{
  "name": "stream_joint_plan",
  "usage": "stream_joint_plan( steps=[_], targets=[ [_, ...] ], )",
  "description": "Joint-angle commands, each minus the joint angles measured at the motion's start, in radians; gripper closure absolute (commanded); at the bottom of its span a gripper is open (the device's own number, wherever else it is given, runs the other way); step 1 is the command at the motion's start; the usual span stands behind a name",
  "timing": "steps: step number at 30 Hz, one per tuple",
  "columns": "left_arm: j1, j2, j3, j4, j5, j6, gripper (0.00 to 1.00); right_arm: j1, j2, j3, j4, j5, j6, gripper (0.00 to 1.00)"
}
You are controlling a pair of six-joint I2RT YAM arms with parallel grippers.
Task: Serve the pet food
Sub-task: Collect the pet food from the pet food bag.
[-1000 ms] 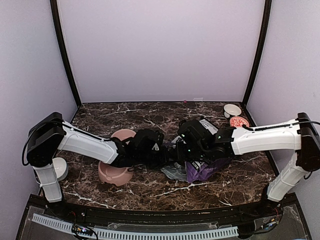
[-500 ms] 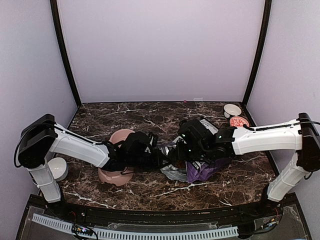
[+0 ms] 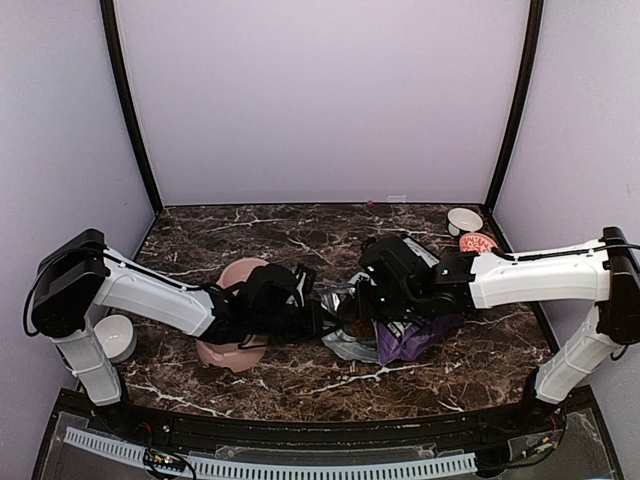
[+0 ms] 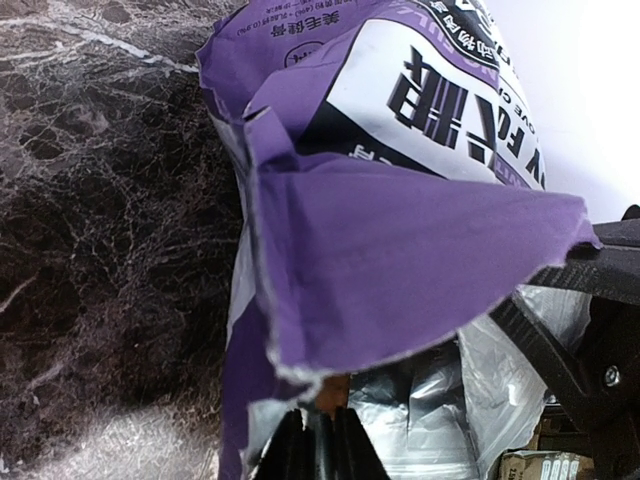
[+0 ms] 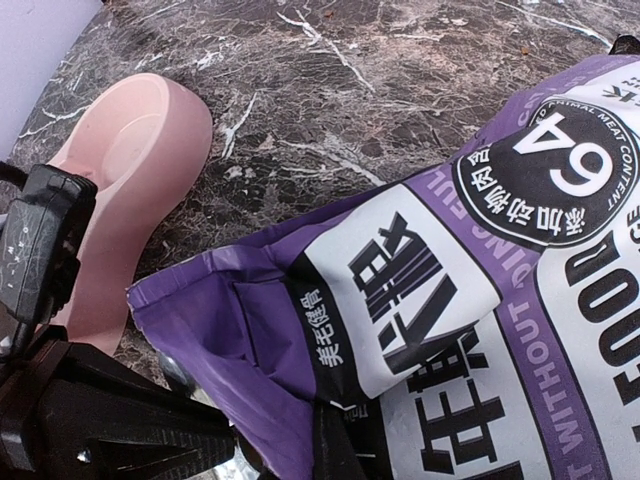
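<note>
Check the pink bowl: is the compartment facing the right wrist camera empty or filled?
Empty. That compartment of the pink bowl shows only a bare pink floor, with nothing lying in it. The other compartment: cannot tell.

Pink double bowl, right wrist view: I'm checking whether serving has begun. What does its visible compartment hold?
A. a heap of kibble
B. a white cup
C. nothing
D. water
C: the one compartment of the pink double bowl that shows is bare pink inside; the purple bag is further right in that view.
</note>
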Motion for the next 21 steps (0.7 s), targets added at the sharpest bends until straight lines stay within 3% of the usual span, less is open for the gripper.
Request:
stream_joint_plan(
  steps=[1,9,21],
  targets=[
    [0.008,-0.057,-0.030,-0.092,-0.007,0.049,1.00,0.000,-0.048,0.003,-0.023,0.068,0.011,1.00],
    [0.008,-0.067,-0.009,-0.160,-0.030,0.096,1.00,0.000,-0.050,0.005,-0.023,0.072,0.010,1.00],
    [0.010,-0.102,-0.021,-0.109,0.019,0.116,1.00,-0.002,-0.045,0.021,-0.024,0.076,0.001,1.00]
  ],
)
